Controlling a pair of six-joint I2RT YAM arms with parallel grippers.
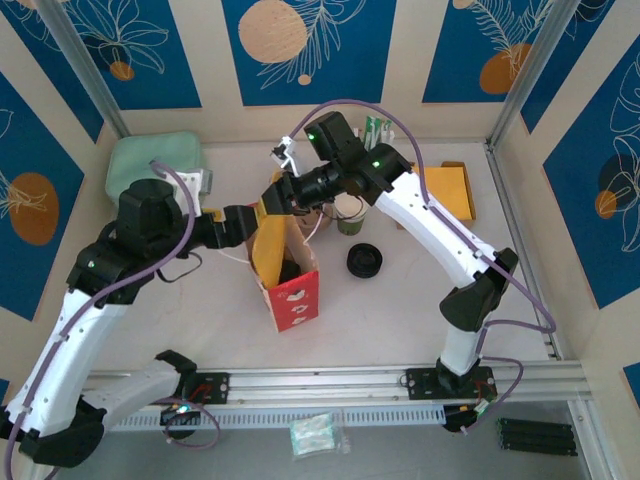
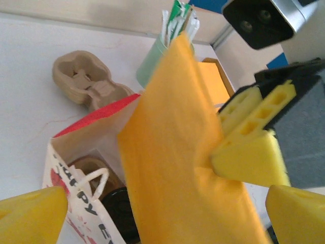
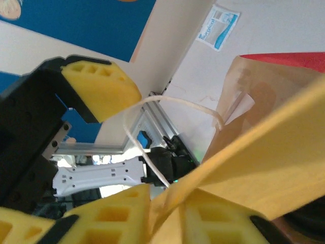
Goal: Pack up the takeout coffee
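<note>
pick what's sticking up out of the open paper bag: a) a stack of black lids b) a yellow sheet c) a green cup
b: the yellow sheet rises out of the open top of the red and white bag, well above its rim.

The paper bag (image 1: 297, 292) stands mid-bench. Its mouth is largely blocked by a yellow sheet (image 1: 270, 243) rising out of it. The right claw (image 3: 167, 216) pinches that sheet from 12 o'clock, and the left claw (image 2: 165, 213), spread wide, crowds the mouth from 10 o'clock. At 2 o'clock of the bag sit a stack of black lids (image 1: 364, 260) and a green cup (image 1: 350, 218). Bare bench (image 1: 400, 320) lies free from 3 round to 7 o'clock.
</note>
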